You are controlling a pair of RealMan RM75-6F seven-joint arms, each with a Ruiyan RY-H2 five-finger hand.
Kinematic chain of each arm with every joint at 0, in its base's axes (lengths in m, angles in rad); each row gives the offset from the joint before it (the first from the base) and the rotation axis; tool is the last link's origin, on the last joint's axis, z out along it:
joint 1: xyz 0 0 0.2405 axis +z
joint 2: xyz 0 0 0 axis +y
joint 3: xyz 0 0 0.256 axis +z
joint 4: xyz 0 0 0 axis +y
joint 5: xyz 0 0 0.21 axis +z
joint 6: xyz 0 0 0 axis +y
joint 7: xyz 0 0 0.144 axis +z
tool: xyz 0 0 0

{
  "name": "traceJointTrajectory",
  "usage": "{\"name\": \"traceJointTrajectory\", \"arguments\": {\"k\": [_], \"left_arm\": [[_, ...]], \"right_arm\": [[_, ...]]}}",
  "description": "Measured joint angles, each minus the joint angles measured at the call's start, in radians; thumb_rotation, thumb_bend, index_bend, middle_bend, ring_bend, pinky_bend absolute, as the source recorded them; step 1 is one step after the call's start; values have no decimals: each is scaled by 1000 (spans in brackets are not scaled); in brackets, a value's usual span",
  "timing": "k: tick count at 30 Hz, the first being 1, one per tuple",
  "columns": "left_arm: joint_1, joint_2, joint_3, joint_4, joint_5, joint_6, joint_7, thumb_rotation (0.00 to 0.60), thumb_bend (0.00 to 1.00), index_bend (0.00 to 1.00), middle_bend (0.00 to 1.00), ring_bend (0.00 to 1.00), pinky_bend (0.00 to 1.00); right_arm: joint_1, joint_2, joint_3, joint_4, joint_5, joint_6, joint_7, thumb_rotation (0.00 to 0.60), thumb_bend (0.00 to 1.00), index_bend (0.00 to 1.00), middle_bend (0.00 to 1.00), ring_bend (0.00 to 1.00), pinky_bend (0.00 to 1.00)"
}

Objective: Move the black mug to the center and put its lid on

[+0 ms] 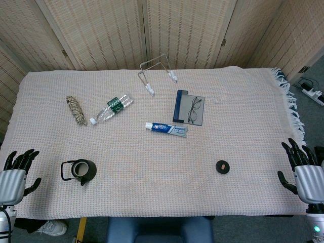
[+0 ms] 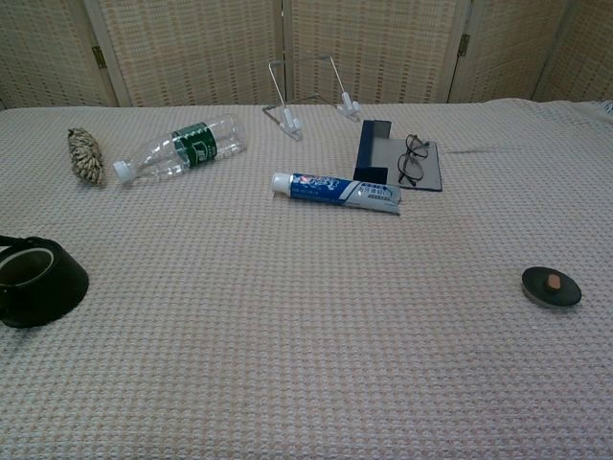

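Black lidless mug [image 1: 80,171] sits upright near the table's front left edge, its round black lid [image 1: 221,166] well apart to the right. Left hand [image 1: 14,178] and right hand [image 1: 307,178] hover at the table's sides, fingers spread, holding nothing.

Woven folding screens [image 1: 167,30] stand behind a table draped in beige cloth [image 1: 152,157].

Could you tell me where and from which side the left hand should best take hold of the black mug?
Probably around the body of the black mug, coming from its near side. It stands upright with its mouth open, and its loop handle points left toward the left hand, which would crowd a grasp from that side. The handle is a slimmer alternative.
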Motion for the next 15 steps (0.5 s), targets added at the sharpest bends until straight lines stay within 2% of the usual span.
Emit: {"name": "traceJointTrajectory", "arguments": {"k": [10, 15], "left_arm": [[-42, -22, 10, 71, 38, -52, -73, 600, 289, 181, 127, 177, 112], [-61, -50, 21, 150, 60, -71, -97, 600, 294, 184, 131, 179, 130]], "right_arm": [[-6, 17, 0, -19, -21, 22, -1, 600, 405, 0, 41, 179, 87], [-12, 25, -2, -24, -27, 31, 2, 600, 405, 0, 41, 182, 87]]}}
